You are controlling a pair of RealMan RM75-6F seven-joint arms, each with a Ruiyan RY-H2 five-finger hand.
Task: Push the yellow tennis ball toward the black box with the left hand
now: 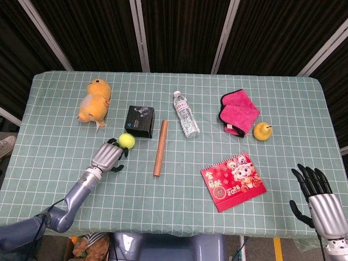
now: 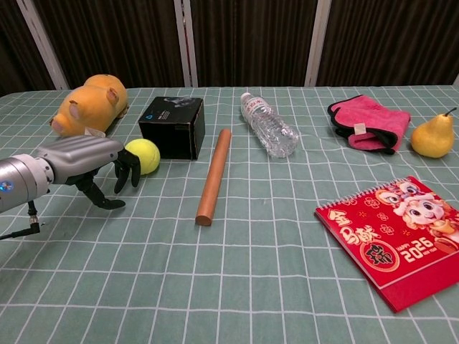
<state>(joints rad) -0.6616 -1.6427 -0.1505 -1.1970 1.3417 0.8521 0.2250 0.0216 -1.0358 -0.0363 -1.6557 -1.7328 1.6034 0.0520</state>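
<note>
Overhead, from the head view, the yellow tennis ball (image 1: 126, 141) lay on the checked surface (image 1: 65, 179) just in front of the black box's (image 1: 139, 120) near left corner, very close to it, though contact could not be settled from above. The left hand (image 1: 107, 156) sat right behind the ball on the side away from the box, its dark fingers (image 1: 116, 147) curled downward and holding nothing, their tips at the ball's near side. The right hand (image 1: 317, 199) hung well apart at the surface's near right edge, fingers spread and empty. A wooden rod (image 1: 160, 148) lay just right of the ball and box. From the chest view, the tennis ball (image 2: 143, 155) appeared to rest against or just beside the black box (image 2: 171, 127), with the left hand (image 2: 86, 162) low beside it and its hooked fingers (image 2: 128, 173) at the ball's left flank; the right hand did not show there. The ball looked light, felt-covered and springy, so it would probably roll freely at a slight touch and could veer off if struck off-centre. No grasp seemed needed: a gentle nudge with the fingertips low on the side opposite the box looked safest, since little travel remained.
</note>
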